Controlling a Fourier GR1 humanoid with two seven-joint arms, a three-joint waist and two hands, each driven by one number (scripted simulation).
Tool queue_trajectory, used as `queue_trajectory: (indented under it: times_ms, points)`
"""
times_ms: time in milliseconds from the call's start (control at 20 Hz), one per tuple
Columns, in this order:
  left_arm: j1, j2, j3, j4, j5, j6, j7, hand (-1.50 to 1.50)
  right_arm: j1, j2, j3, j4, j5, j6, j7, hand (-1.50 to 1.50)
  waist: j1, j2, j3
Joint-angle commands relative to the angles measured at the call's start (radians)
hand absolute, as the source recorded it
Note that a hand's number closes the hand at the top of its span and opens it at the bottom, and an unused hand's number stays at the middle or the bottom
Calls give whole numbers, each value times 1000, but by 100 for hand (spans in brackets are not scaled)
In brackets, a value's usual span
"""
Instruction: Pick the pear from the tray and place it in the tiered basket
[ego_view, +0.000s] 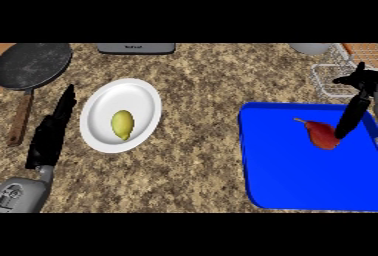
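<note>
So the red pear (321, 135) lay in the blue tray (295, 185), and a yellow-green fruit (122, 124) sat on the white plate (144, 95). My right hand (353, 114) hung over the pear, straight fingers touching it. My left hand (50, 135) rested flat and open on the speckled counter (199, 75).

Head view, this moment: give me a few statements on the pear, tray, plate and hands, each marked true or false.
1. The red pear lies on the blue tray. True.
2. The white plate holds nothing. False: a yellow-green fruit lies on it.
3. The right hand reaches down to the pear with straight fingers. True.
4. The left hand holds the frying pan. False: it is open, beside the plate.
5. The pear is already in the wire basket. False: it is on the tray.
</note>
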Motion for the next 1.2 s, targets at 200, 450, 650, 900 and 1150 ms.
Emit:
queue_trajectory:
  times_ms: [200,450,650,900,1150]
  points:
    - [6,-38,-19,-55,-47,14,51,0,-3,58,-32,52,4,42,25,-150,18,22,19]
    - [-1,-55,14,30,-48,-2,-2,0,88,42,-27,29,44,13,-46,-150,6,23,19]
    - [27,-6,49,-24,-32,-49,15,0,85,97,-40,-16,39,4,34,-150,10,18,18]
    - [19,-62,36,-5,-69,-36,-11,0,65,118,-43,116,103,1,-65,-150,15,23,19]
    - [6,-71,59,-55,-104,-42,49,0,5,169,-53,286,188,-23,-165,-150,21,25,19]
